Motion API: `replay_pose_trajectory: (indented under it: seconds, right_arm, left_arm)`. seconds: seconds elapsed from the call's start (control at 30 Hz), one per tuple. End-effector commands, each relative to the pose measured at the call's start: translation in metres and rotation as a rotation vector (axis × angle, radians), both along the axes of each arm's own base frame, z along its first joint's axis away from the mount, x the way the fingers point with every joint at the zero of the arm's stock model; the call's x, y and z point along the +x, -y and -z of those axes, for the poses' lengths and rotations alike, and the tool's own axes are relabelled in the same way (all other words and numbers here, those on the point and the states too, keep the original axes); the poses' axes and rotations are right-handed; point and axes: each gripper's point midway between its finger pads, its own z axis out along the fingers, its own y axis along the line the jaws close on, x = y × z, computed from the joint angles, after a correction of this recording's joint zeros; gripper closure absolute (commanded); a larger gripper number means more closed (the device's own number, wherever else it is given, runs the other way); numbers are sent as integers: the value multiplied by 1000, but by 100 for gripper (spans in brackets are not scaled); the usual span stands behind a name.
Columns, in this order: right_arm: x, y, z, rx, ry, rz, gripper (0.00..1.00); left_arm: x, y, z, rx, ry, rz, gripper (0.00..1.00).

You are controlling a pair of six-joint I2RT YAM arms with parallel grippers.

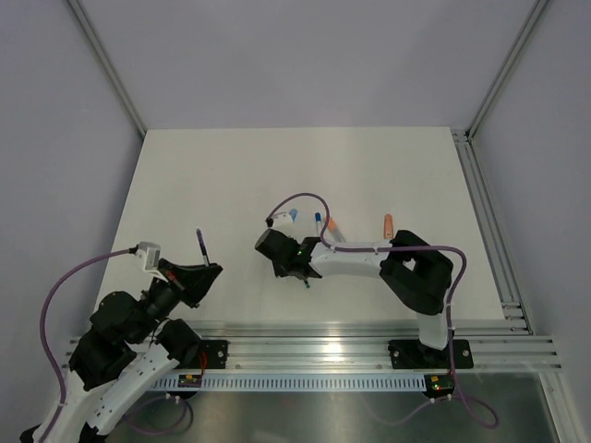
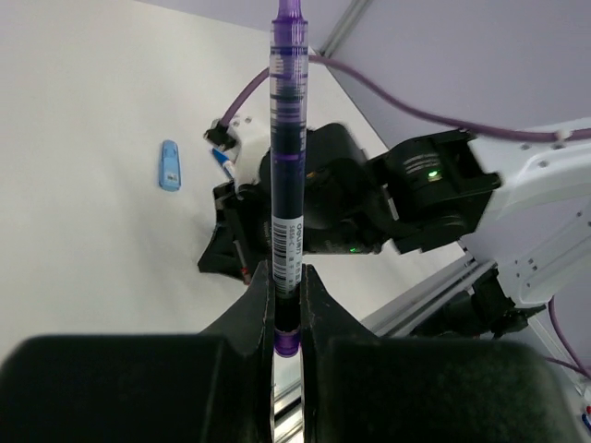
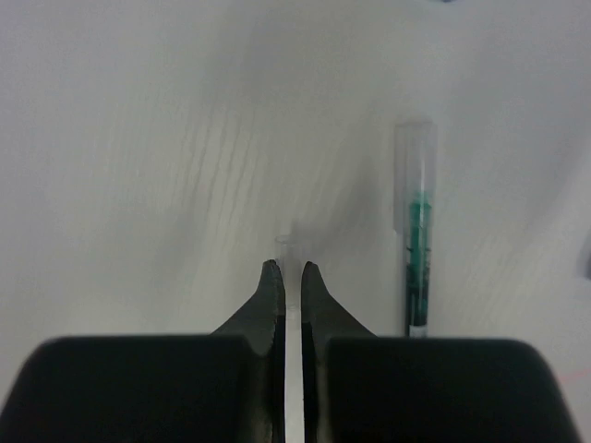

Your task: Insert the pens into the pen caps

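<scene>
The left claw (image 2: pixel 286 277) is clamped tight on the lower end of a slim clear-barrelled pen with purple ink (image 2: pixel 287 138). The pen is held up off the matt white tabletop (image 1: pixel 203 175) and stands upright, crosswise to the fingers, probably so its free end can be aimed into a cap. The right claw (image 3: pixel 285 269) is low over the tabletop with its black tapered jaws drawn almost together. They appear to pinch a small clear plastic cap (image 3: pixel 283 244), whose faint tubular end just shows beyond the tips; I judge this a grip, though the cap is hard to make out. Just beside it lies a glossy clear-barrelled pen with green ink (image 3: pixel 416 249). A short light-blue plastic cap (image 2: pixel 169 165) lies apart on the tabletop.
</scene>
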Motion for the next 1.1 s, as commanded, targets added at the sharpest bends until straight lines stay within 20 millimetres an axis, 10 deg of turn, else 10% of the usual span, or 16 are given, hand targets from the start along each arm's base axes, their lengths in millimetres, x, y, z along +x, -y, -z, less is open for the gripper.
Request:
replay_pose_trajectory:
  seconds: [0.0,0.5,1.07]
  right_arm:
    - [4,-21,-79,277,133,-3,100]
    - [-28,19,-282,924,437,58,100]
    - [-24,-15,-354,1044,543,21,100]
  left_arm:
    - [-7,32,0,-74,-25,148,100]
    - [-12,72,7,-23,-38,348,100]
    - [-14,75,16,-36,-52,368,100]
